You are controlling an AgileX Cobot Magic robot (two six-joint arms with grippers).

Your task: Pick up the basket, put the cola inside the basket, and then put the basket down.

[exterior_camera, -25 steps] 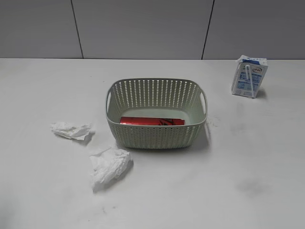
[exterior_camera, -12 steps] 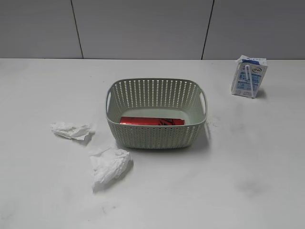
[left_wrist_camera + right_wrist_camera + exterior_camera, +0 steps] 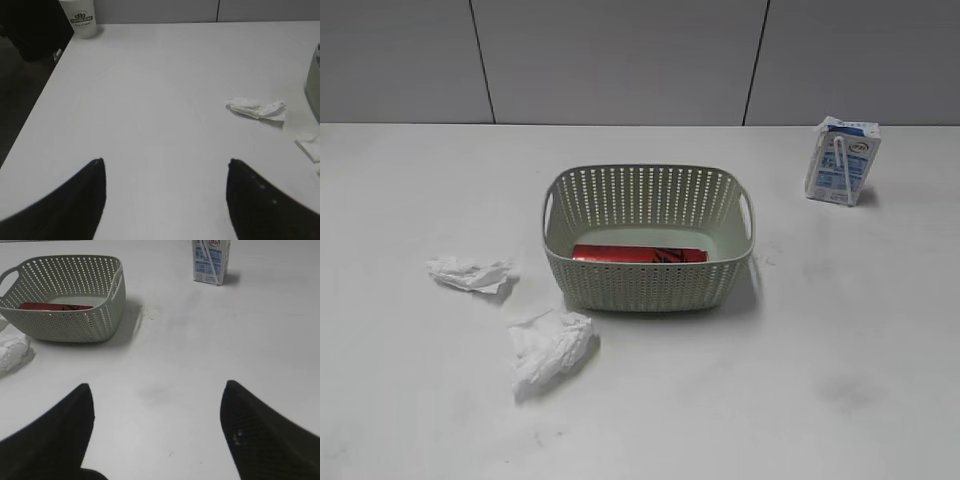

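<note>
1. I see the basket (image 3: 649,238) sitting on the bench (image 3: 840,380), frame centre.
2. Cola (image 3: 639,254) lies flat inside it, along the near wall.
3. Left claw (image 3: 167,165) is spread wide, holding nothing.
4. Right claw (image 3: 157,390) is the same, lower frame, well clear of the basket.

A broad white table (image 3: 840,380) filled the view, faintly smudged; behind it ran a grey panelled wall (image 3: 620,60) with dark vertical seams; lighting was even.

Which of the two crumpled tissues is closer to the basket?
The larger crumpled tissue, lying just off the basket's front left corner; the smaller tissue sits farther out to the left.
</note>
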